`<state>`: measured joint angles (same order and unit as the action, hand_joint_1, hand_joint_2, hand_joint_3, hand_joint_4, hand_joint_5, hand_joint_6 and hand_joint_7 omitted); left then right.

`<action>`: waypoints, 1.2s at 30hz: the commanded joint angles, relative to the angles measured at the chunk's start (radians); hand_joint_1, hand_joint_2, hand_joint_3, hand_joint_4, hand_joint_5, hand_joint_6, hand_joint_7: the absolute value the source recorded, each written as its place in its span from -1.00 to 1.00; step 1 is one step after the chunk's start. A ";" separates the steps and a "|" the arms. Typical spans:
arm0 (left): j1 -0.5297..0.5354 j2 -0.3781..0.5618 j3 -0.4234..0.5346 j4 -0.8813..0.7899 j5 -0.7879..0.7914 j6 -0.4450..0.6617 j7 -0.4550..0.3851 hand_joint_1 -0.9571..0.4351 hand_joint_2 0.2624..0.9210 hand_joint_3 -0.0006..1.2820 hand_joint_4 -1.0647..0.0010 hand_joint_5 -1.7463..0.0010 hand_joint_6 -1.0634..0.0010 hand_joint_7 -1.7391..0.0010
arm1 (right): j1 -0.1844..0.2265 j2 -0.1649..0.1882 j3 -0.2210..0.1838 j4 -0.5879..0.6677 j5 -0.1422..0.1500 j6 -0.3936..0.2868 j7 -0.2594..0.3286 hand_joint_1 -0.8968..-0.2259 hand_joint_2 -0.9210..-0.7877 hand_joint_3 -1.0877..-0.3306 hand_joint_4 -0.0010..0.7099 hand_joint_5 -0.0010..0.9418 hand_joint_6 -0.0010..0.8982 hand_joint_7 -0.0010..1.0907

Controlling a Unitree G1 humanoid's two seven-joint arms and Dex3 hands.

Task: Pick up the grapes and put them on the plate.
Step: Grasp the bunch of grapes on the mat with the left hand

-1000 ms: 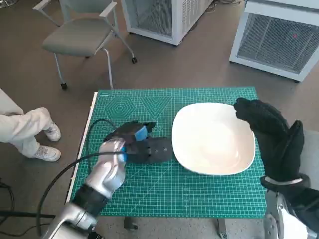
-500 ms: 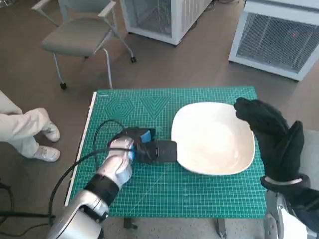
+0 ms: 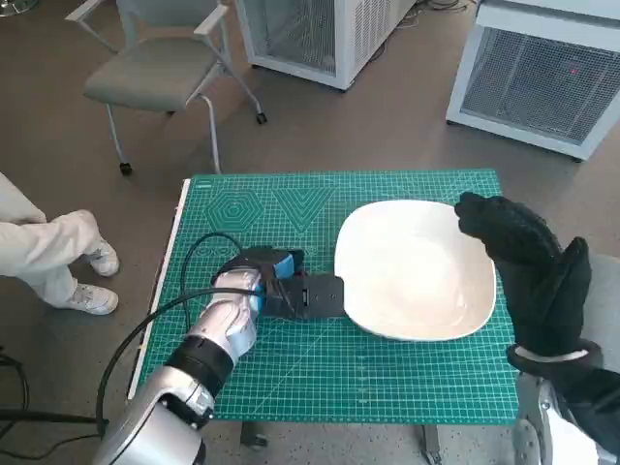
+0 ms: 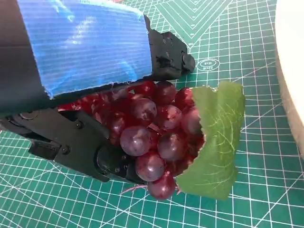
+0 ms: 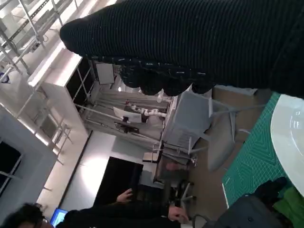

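One half-second has brought almost no movement: over the green-matted bench (image 3: 407, 387), the left robot hand (image 3: 291, 291) sits just beside the white plate (image 3: 417, 266) as it did then, after travelling toward it in the half-second before that. The right robot hand (image 3: 528, 266) has stayed raised at the plate's far edge, holding nothing that shows. The grapes (image 4: 152, 128) and their leaf (image 4: 213, 137) are between the left robot hand's open fingers (image 4: 85, 152), not yet clasped, close above the mat, so I judge the carry not yet begun and the release over the plate not yet made.
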<state>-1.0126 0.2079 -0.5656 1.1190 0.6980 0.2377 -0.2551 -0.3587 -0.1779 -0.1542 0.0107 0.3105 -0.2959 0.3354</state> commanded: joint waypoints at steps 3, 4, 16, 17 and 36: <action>0.001 -0.011 0.013 0.038 -0.020 -0.009 0.006 0.28 0.60 -0.99 0.80 0.99 0.41 0.99 | 0.026 0.001 -0.002 0.000 -0.002 0.017 -0.005 0.20 -1.00 0.30 -0.11 -0.16 -0.63 0.62; 0.000 -0.012 0.014 0.042 -0.021 -0.010 0.007 0.28 0.61 -0.99 0.80 0.99 0.41 0.99 | 0.026 0.001 -0.002 0.000 -0.002 0.017 -0.005 0.20 -1.00 0.30 -0.11 -0.16 -0.63 0.62; -0.001 -0.018 0.038 0.085 -0.039 -0.031 0.095 0.80 0.38 -0.20 0.13 -0.41 0.10 0.97 | 0.026 0.004 0.001 -0.001 -0.003 0.016 -0.005 0.20 -1.00 0.30 -0.11 -0.16 -0.64 0.63; 0.004 -0.017 0.038 0.083 -0.038 -0.037 0.115 0.84 0.27 -0.02 0.14 -0.57 0.06 0.97 | 0.026 0.004 0.001 -0.001 -0.003 0.016 -0.005 0.20 -1.00 0.30 -0.11 -0.16 -0.64 0.63; 0.034 0.005 0.032 0.040 -0.040 -0.075 0.166 0.93 0.09 0.37 0.22 -0.95 0.07 1.00 | 0.016 -0.003 -0.002 0.010 -0.003 0.014 0.000 0.20 -1.00 0.31 -0.11 -0.16 -0.65 0.64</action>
<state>-0.9955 0.2045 -0.5350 1.1633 0.6633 0.1643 -0.0653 -0.3553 -0.1773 -0.1539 0.0089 0.3103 -0.2954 0.3355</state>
